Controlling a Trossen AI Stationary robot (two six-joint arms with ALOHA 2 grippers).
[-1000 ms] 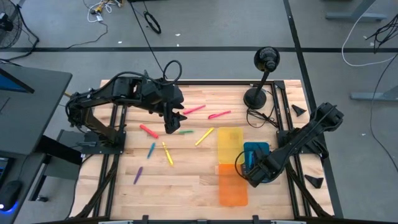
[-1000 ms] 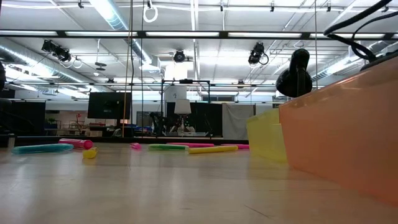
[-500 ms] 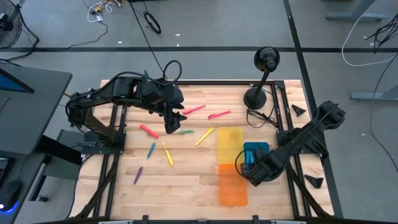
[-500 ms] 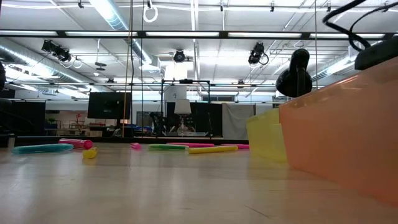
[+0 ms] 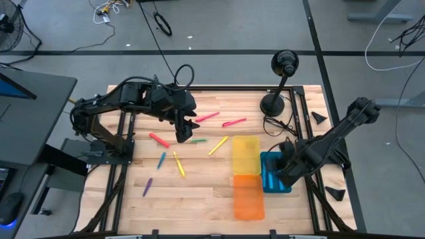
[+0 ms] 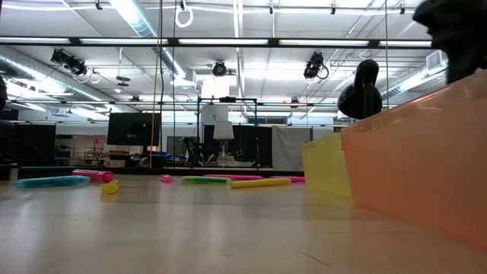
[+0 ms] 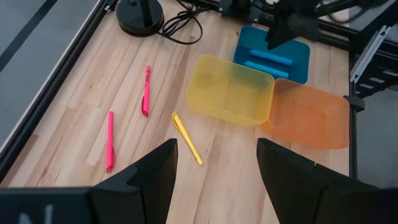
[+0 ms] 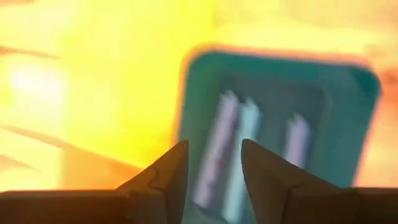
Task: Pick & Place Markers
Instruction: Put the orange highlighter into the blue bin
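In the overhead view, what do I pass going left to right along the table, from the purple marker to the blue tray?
purple marker → blue marker → left gripper → yellow tray → blue tray → right gripper, above that tray.

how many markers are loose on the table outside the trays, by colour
pink markers: 2
yellow markers: 2
red marker: 1
green marker: 1
blue marker: 1
purple marker: 1
total: 8
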